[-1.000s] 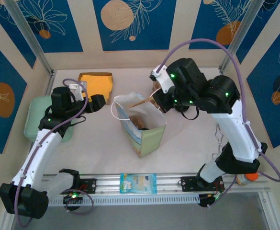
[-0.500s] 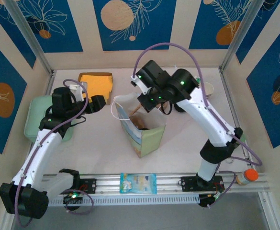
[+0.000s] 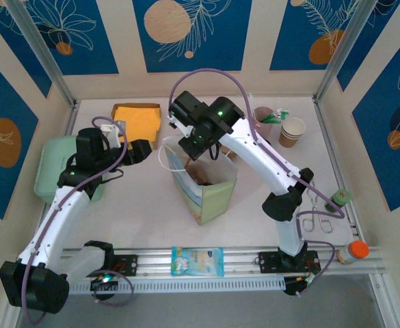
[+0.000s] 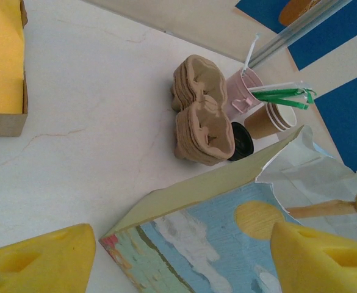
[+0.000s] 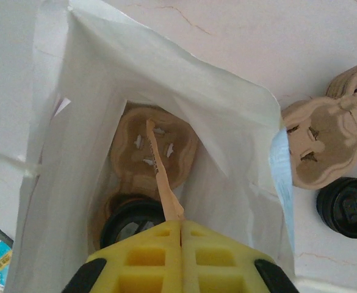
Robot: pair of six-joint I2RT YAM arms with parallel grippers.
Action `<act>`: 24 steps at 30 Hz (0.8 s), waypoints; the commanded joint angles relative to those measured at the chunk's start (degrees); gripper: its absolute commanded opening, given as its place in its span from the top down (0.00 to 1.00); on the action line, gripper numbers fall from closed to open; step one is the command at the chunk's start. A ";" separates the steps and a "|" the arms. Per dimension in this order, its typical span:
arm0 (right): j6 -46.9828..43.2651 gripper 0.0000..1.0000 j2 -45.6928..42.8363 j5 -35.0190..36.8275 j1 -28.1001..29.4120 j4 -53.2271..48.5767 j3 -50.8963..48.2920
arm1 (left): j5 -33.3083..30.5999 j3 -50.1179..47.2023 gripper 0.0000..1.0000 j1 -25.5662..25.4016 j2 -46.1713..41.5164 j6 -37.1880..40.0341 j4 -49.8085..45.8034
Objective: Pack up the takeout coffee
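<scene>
Standing open-topped at mid-table, a paper bag (image 3: pixel 210 195) is recorded in the top external view. The right gripper (image 3: pixel 198 142) is held over the far side of the bag's mouth. The left gripper (image 3: pixel 139 149) is placed just beside the bag's left side. Also entered:
- a yellow box (image 3: pixel 137 117) at the far left
- a green tray (image 3: pixel 52 164) at the left edge
- a pink cup of utensils (image 3: pixel 263 116) and lidless paper cups (image 3: pixel 292 131) at the far right
- a blue-white packet (image 3: pixel 197 261) on the near rail

Left wrist view: the left fingers (image 4: pixel 44 265) are seen spread wide, with nothing gripped. The printed corner of the bag lies between them. A stack of pulp carriers (image 4: pixel 202 116) is noted beyond the bag, with a black round lid (image 4: pixel 244 141) close against it. Whether a cup sits under that lid cannot be told.

Right wrist view: the right fingers (image 5: pixel 147 256) are pressed together, with a thin brown stick (image 5: pixel 160 165) pinched between them. The stick reaches down into the bag. A single carrier (image 5: pixel 157 143) is seen lying on the bag's floor. The takeout coffee (image 5: pixel 132 223) is seated in its nearer compartment, inside the bag, with the black lid upward.
</scene>
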 commanded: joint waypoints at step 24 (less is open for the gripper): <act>-1.24 0.79 6.80 -2.39 -0.52 0.65 4.78 | 0.48 -1.06 0.25 0.42 -0.19 0.56 2.92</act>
